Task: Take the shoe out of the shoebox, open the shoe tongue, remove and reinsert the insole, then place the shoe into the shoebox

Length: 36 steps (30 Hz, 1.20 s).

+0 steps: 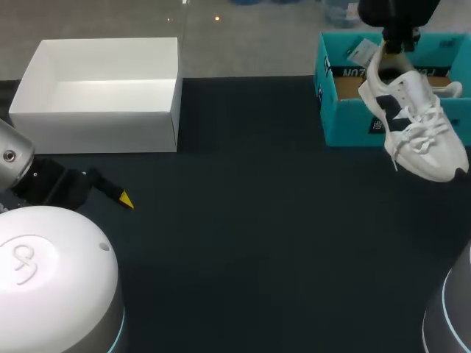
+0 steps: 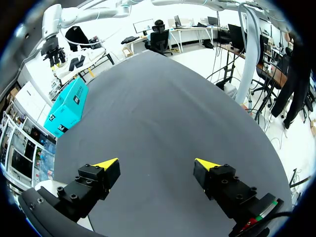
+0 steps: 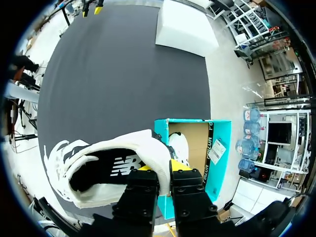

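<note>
A white shoe (image 1: 416, 125) with dark side marks hangs toe-down in the air over the front of the teal shoebox (image 1: 346, 110). My right gripper (image 1: 394, 44) is shut on the shoe's heel collar. In the right wrist view the gripper (image 3: 162, 170) pinches the collar of the shoe (image 3: 108, 170), whose dark insole shows inside, and the open shoebox (image 3: 217, 148) lies below. My left gripper (image 2: 157, 165) stands open and empty low over the table's left side, far from the shoebox (image 2: 66, 108).
A white open box (image 1: 103, 88) sits at the table's back left. A second white shoe (image 3: 180, 145) lies inside the teal shoebox. Dark tabletop (image 1: 250, 220) stretches between the two arms.
</note>
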Motion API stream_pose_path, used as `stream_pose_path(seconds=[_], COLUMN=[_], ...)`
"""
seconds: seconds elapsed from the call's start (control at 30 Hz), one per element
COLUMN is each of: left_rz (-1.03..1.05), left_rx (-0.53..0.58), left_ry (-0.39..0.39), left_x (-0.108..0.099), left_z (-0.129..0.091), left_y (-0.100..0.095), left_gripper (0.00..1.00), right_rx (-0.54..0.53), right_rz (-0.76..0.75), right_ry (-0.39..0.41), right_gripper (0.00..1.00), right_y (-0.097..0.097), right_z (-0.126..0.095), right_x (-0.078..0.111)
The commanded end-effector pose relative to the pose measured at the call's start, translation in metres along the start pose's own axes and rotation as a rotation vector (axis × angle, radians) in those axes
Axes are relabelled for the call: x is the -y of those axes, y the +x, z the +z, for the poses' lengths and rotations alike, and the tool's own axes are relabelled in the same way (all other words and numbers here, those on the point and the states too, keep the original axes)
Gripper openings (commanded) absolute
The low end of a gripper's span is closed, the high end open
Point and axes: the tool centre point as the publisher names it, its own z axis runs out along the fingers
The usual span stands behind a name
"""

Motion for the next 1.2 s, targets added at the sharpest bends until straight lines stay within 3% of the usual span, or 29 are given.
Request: stream_pose_path(seconds=[0.03, 0.33, 1.2], left_rz=[0.0, 0.0, 0.0], left_rx=[-0.001, -0.001, -0.001], left_ry=[-0.003, -0.003, -0.003], left_x=[0.001, 0.001, 0.001], left_z=[0.0, 0.0, 0.0], left_y=[0.0, 0.0, 0.0], left_gripper=[1.0, 1.0, 1.0], right_rx=[-0.058, -0.105, -0.105], right_rz=[-0.016, -0.018, -0.018], right_ry=[-0.053, -0.024, -0.024], right_gripper=[0.0, 0.0, 0.0], right_y=[-0.031, -0.067, -0.067], right_z=[0.006, 0.009, 0.009], right_x=[0.009, 0.027, 0.027])
